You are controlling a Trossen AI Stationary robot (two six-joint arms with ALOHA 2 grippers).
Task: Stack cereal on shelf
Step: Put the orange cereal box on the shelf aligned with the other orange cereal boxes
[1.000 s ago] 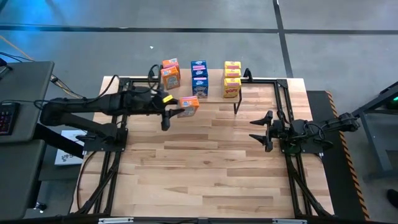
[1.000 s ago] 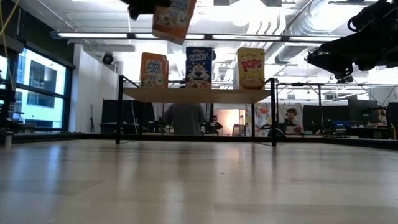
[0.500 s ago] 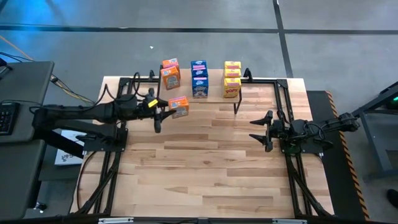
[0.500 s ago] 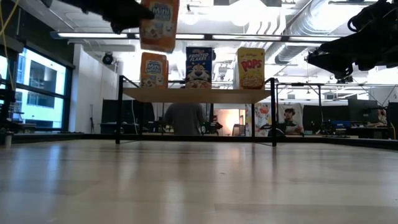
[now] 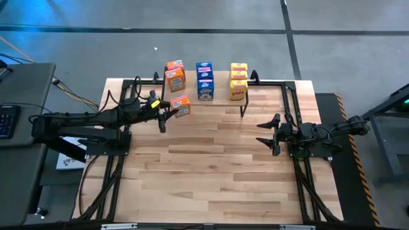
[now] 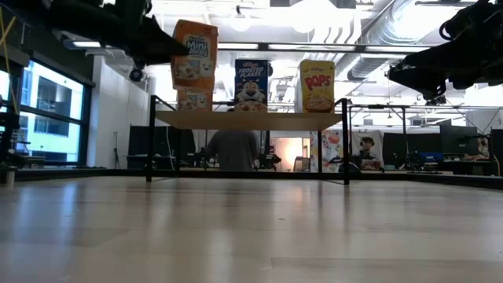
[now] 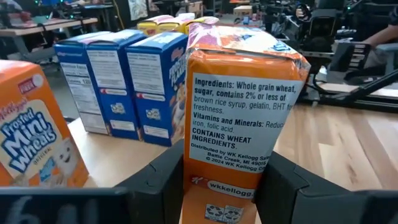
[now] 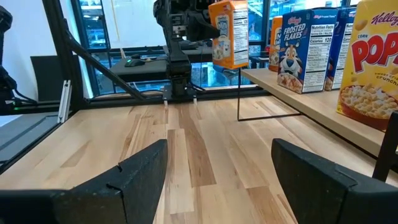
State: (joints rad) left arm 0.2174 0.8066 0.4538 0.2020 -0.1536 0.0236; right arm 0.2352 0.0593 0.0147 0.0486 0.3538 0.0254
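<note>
Orange box [image 5: 181, 105] sits clamped in the left gripper [image 5: 170, 108], held in the air just beside the shelf [image 6: 248, 119]. Right gripper [image 5: 264, 134] waits over the table [image 5: 223, 172], fingers apart and empty.

One orange cereal box [image 5: 181, 105] is up in the air, near the upper middle of the high view, just by the front left end of the shelf [image 5: 220, 97]. It stands almost straight. The shelf is a light wood board on thin black legs. On it stand orange boxes [image 5: 174, 76] at the left, blue boxes [image 5: 205, 81] in the middle and yellow boxes [image 5: 238, 81] at the right.
</note>
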